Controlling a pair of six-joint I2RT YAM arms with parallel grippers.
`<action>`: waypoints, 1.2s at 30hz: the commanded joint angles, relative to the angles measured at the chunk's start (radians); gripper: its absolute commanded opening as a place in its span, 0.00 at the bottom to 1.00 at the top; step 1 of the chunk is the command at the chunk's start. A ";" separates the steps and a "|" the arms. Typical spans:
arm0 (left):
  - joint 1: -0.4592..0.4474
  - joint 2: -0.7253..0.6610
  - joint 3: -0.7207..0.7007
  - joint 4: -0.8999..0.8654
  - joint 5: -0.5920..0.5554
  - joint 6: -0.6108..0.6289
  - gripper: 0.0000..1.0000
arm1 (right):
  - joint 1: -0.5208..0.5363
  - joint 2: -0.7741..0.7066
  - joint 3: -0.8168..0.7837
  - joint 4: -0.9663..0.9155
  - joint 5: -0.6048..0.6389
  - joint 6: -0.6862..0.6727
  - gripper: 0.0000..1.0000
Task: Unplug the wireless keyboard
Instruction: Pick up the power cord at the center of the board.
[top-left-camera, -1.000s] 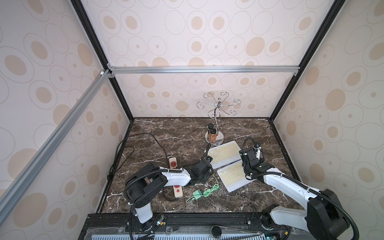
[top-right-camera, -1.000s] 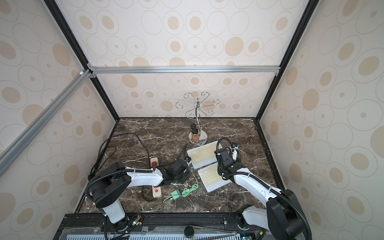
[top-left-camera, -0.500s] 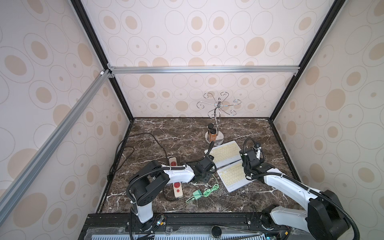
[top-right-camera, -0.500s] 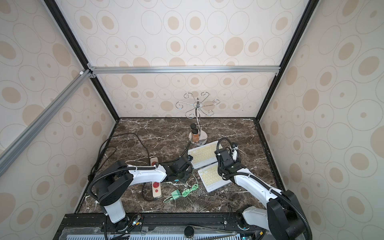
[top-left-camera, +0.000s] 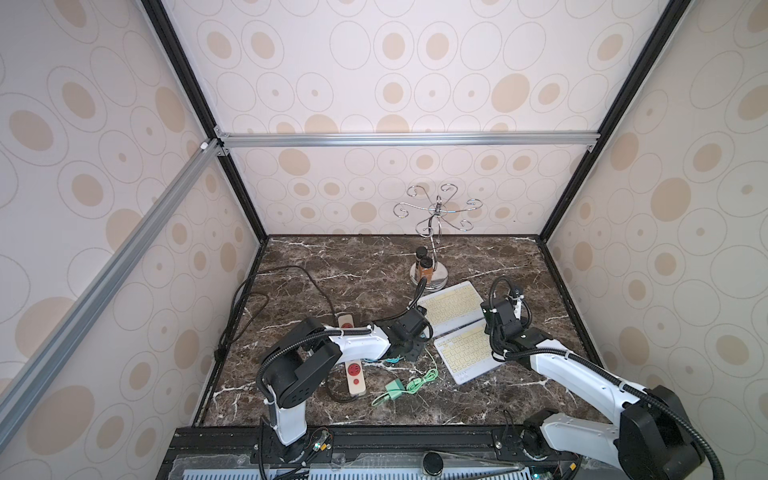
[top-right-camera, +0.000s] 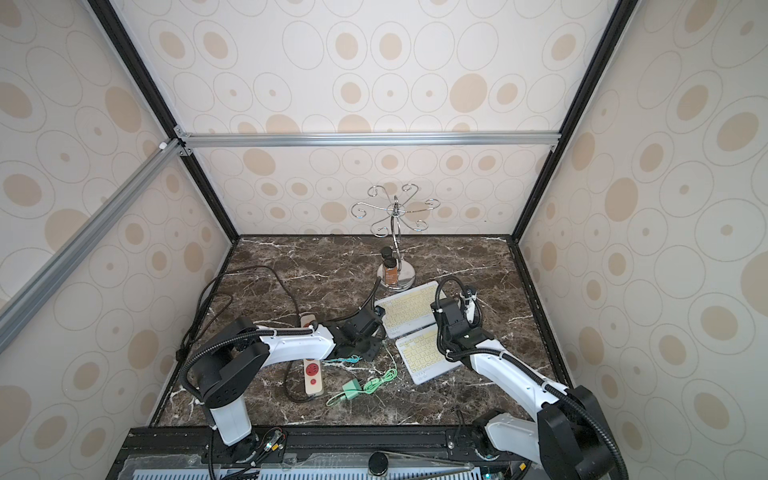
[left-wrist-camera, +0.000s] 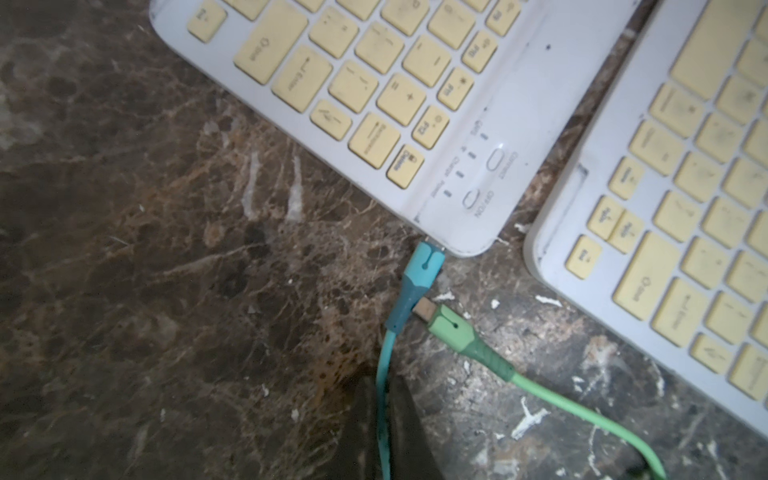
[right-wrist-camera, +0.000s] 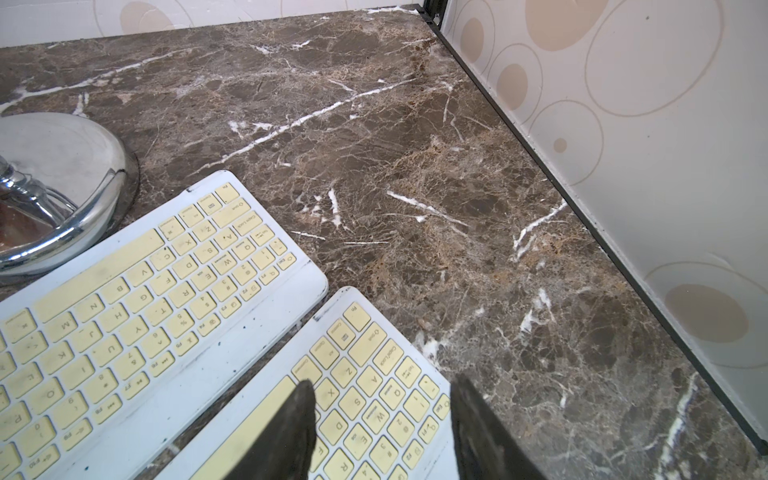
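Now that the left arm (top-left-camera: 357, 340) has reached in toward the chrome stand (top-left-camera: 441, 275) and its jaws have closed within the last second, the grasp is made and, I judge, only the pull remains; the wireless keyboard (top-left-camera: 451, 307) lies flat just beside the stand's base, and a second keyboard (top-left-camera: 467, 353) lies just beside it on the side away from the stand; over that second one hangs the right gripper (right-wrist-camera: 382, 384), jaws parted, holding nothing; the left gripper (left-wrist-camera: 381, 380) is clenched on the blue cable (left-wrist-camera: 384, 353), a little behind the blue plug (left-wrist-camera: 428, 266), which sits in the wireless keyboard's corner away from the stand; both top views hide that plug under the left arm; only the left wrist view shows it seated, with a loose green plug (left-wrist-camera: 451, 328) just beside it; the right wrist view shows no cable.
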 joint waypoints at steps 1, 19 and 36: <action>0.010 0.065 -0.018 -0.082 0.037 -0.007 0.05 | -0.003 -0.001 -0.005 -0.002 0.010 -0.005 0.53; 0.019 -0.092 -0.031 0.021 0.051 0.004 0.00 | 0.002 -0.207 -0.077 -0.008 -0.498 0.192 0.44; 0.019 -0.173 -0.060 0.047 0.057 0.005 0.00 | 0.173 -0.102 -0.228 0.444 -0.714 0.514 0.49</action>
